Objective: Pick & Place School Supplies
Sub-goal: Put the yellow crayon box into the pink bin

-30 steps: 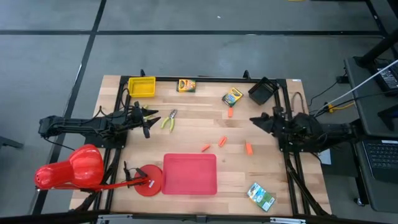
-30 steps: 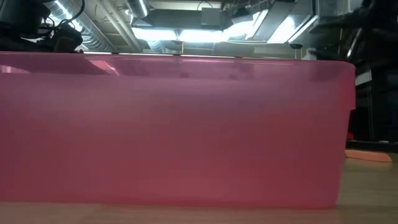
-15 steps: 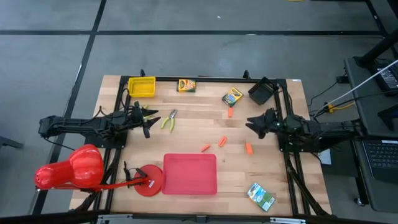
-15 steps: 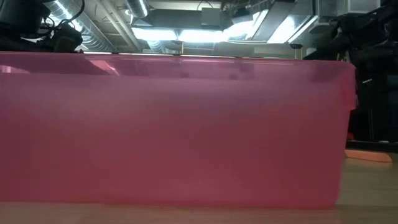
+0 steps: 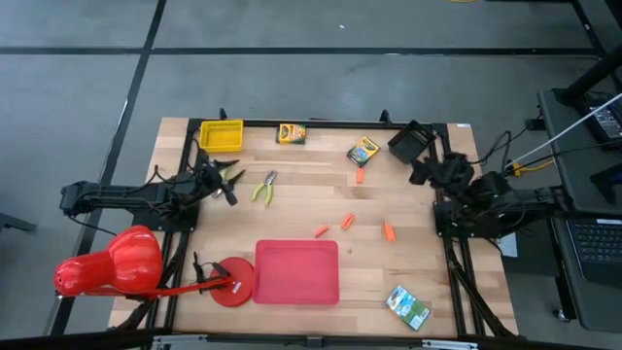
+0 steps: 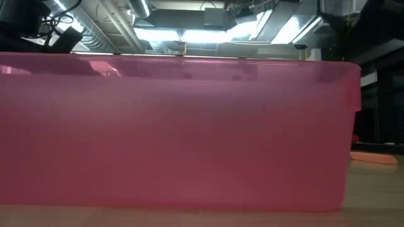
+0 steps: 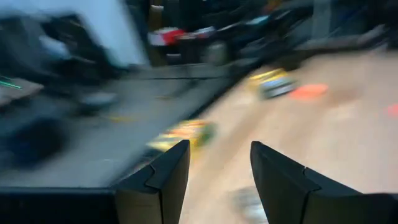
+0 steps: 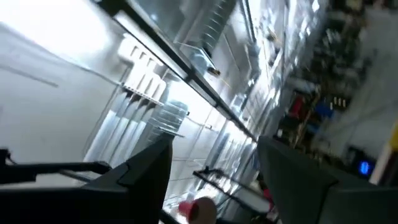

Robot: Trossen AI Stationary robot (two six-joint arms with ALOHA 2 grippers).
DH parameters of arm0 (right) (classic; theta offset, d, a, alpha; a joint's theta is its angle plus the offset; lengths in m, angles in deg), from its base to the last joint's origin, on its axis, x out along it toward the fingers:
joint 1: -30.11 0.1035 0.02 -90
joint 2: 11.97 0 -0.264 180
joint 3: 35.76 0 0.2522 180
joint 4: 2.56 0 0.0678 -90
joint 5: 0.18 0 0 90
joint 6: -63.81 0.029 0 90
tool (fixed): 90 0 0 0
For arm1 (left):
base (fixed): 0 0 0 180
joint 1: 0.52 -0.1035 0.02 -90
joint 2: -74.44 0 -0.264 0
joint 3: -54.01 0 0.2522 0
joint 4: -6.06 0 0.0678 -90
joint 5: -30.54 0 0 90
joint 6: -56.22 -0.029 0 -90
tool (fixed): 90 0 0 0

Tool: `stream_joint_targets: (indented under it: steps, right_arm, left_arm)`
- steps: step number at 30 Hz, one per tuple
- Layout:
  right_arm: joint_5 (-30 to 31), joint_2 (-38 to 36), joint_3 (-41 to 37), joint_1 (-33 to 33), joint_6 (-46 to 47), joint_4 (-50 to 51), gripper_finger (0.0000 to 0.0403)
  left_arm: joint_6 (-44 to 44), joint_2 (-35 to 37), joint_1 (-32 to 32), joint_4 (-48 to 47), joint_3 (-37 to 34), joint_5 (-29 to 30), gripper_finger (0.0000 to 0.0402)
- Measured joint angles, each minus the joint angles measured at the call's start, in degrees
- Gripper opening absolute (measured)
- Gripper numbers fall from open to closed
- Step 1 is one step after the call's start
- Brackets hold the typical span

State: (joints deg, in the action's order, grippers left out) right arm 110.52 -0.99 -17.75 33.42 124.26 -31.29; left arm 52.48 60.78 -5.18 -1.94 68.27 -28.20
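Note:
My left gripper (image 5: 227,184) stands open over the table's left side, beside the yellow-green-handled hand tool (image 5: 263,187), touching nothing; its fingers frame bare wood in its wrist view (image 7: 219,168). My right gripper (image 5: 425,171) is open at the right side, tipped up at the ceiling (image 8: 214,180). Two crayon boxes (image 5: 292,133) (image 5: 362,151) lie flat at the far side. Several short orange sticks (image 5: 347,222) lie mid-table. The green-white pack (image 5: 408,306) lies near the front right corner.
The red tray (image 5: 296,271) sits near the front middle, and its wall (image 6: 177,132) fills the low view. A yellow bin (image 5: 222,135) and a black container (image 5: 410,143) stand at the far corners. A big red desk lamp stands front left.
My right gripper has risen, tipped upward and drawn back toward the table's right edge, staying open. My left gripper has rolled a little in place, its fingers swinging slightly toward the far edge.

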Motion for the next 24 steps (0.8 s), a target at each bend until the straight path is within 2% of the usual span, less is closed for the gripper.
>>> stream_joint_targets:
  steps: [3,4,9,11,14,18,20,24]
  right_arm:
    - [0.39,1.67,3.12,0.7,-9.15,0.13,0.0242]
    - [0.14,2.45,4.36,0.92,-11.14,0.12,0.0242]
    - [-1.68,6.88,10.24,1.2,-13.99,0.13,0.0242]
    - [-1.8,8.53,12.31,1.2,-15.61,0.53,0.0242]
    - [-4.83,11.2,16.73,1.2,-17.27,7.11,0.0242]
    - [-12.48,15.49,25.3,1.2,-11.58,27.95,0.0242]
    - [-17.65,17.94,29.56,1.2,-7.64,38.32,0.0242]
    - [-25.01,22.19,35.73,1.2,-3.96,51.23,0.0242]
  left_arm:
    - [16.58,0.0,0.05,1.68,0.02,-10.84,0.0169]
    - [20.49,-0.08,0.09,2.91,0.02,-12.03,0.0169]
    - [42.22,-0.2,0.05,11.74,0.0,-11.37,0.0169]
    - [51.49,-0.23,0.05,14.58,0.0,-9.26,0.0169]
    - [53.79,-0.22,0.02,20.63,0.0,-9.66,0.0169]
    - [53.87,-0.35,0.05,28.89,0.02,-14.1,0.0169]
    - [54.02,-0.4,0.05,31.52,0.35,-17.46,0.0169]
    - [54.92,-1.14,0.05,30.9,2.27,-26.12,0.0169]
